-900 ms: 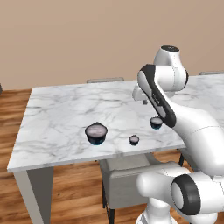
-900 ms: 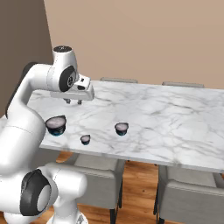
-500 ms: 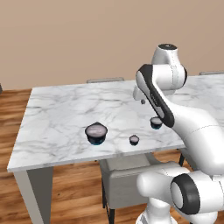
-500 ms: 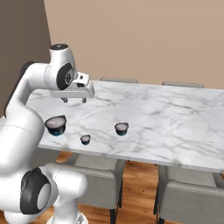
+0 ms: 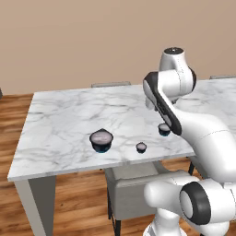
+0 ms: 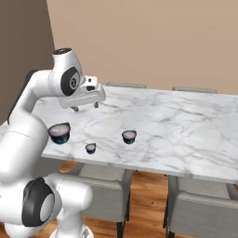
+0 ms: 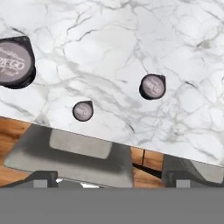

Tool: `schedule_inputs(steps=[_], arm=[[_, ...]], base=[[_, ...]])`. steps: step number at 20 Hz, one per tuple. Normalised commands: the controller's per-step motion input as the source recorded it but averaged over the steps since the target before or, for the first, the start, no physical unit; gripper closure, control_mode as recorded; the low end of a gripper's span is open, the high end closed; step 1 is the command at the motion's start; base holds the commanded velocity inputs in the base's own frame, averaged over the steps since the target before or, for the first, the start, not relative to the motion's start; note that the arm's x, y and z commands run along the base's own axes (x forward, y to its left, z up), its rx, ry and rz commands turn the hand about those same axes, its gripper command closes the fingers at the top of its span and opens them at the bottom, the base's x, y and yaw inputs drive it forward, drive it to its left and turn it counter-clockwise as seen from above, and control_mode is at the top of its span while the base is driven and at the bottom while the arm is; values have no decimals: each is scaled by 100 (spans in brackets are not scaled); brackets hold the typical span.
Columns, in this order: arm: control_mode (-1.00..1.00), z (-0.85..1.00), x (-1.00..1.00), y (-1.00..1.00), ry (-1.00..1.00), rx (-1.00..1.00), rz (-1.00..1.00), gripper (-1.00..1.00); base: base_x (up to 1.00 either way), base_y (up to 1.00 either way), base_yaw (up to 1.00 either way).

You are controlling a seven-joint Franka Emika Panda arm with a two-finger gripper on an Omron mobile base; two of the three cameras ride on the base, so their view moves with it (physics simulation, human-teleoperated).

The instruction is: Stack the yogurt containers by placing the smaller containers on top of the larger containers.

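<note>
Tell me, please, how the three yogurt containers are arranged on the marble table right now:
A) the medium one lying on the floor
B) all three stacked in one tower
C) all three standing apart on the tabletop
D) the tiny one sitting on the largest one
C: the largest yogurt cup, the tiny yogurt cup and the medium yogurt cup each stand alone on the marble table, with bare marble between them and nothing stacked.

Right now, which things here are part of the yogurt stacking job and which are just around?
Job:
large yogurt cup
medium yogurt cup
tiny yogurt cup
pincer, open above the table

Just around:
marble table
grey chairs
</note>
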Motion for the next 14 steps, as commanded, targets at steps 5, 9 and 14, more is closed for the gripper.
schedule_inputs(steps=[5,9,14], arm=[[-100,-45,20,-15,0,-12,10,-100],[-100,-55,30,-16,0,-7,8,-100],[-100,-44,32,-28,-3,-2,6,-100]], base=[[0,0,0],[0,0,0],[0,0,0]])
